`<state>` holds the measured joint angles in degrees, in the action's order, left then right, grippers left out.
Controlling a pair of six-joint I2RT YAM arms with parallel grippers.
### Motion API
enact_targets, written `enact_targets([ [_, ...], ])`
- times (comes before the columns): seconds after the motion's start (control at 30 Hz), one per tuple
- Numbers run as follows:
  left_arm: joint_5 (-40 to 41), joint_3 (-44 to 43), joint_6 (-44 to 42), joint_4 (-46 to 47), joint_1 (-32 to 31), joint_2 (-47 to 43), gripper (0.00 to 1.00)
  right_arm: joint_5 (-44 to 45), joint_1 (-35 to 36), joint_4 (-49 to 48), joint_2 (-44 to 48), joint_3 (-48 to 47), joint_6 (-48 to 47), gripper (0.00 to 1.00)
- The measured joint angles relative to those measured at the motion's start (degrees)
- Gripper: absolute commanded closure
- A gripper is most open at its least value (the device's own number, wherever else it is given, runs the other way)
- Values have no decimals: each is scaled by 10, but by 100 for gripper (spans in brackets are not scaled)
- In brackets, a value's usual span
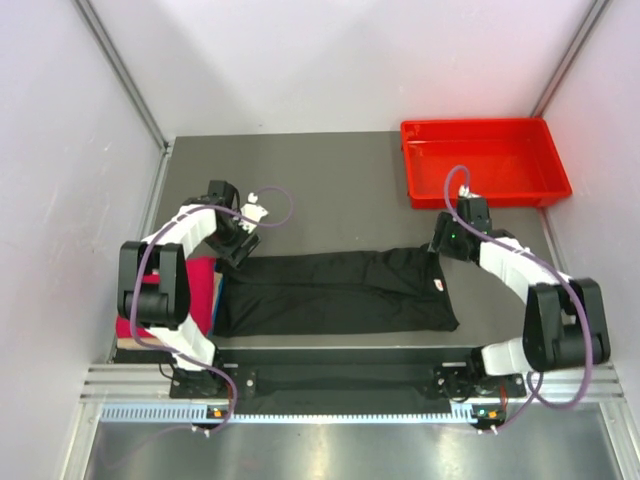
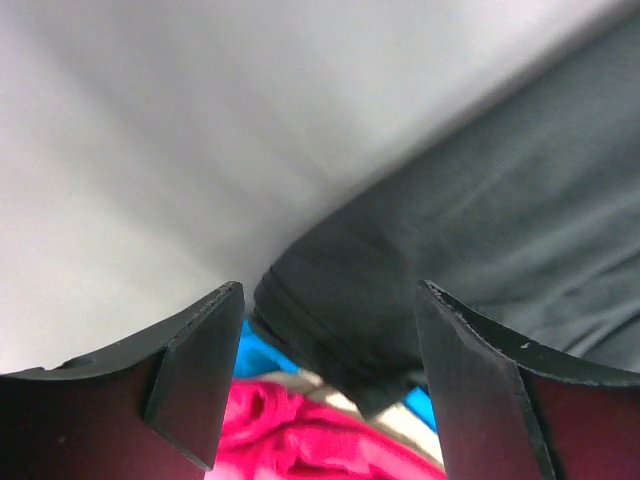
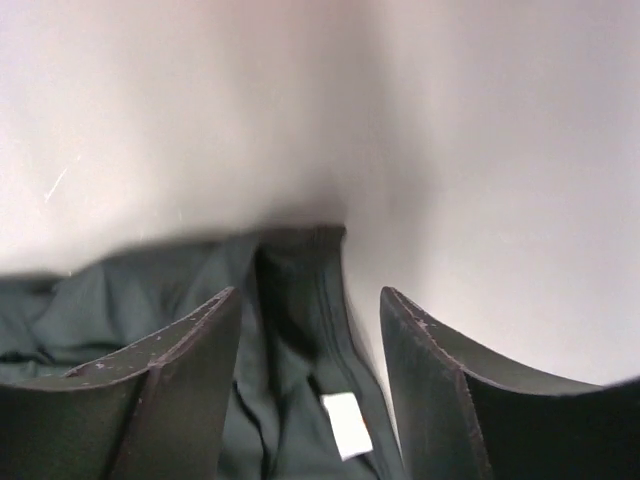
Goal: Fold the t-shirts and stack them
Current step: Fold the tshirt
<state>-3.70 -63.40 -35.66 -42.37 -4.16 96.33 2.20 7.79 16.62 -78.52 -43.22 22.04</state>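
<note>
The black t-shirt [image 1: 335, 292] lies folded lengthwise into a long band across the near middle of the table. My left gripper [image 1: 240, 250] hovers over its left end and stands open, and nothing is held. In the left wrist view my left gripper [image 2: 330, 295] frames a corner of the black t-shirt [image 2: 350, 300], with the crimson t-shirt [image 2: 300, 440] and a blue edge [image 2: 258, 352] beneath. The crimson t-shirt [image 1: 203, 290] sits at the table's left edge. My right gripper [image 1: 441, 246] is open over the collar end. There my right gripper [image 3: 308, 295] frames the black cloth [image 3: 300, 300] and its white label [image 3: 345, 425].
A red plastic tray [image 1: 480, 126] stands at the back right of the dark table [image 1: 330, 190]. Pale walls close in the left, back and right sides. The arms' bases and a metal rail run along the near edge.
</note>
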Motion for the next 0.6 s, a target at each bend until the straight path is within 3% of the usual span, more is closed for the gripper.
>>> enact_targets([
  [0.1,6,0,9,5,0,22,31,-36,-9,-40,-51,0,0,46],
  [0.2,6,9,13,7,-1,38,37,-58,-9,-71,-90,0,-2,74],
  [0.33,0,21,18,12,-7,29,55,-68,-9,-96,-110,-5,-12,96],
  [0.6,7,40,10,21,-30,14,58,-76,11,-101,-166,-64,-46,100],
])
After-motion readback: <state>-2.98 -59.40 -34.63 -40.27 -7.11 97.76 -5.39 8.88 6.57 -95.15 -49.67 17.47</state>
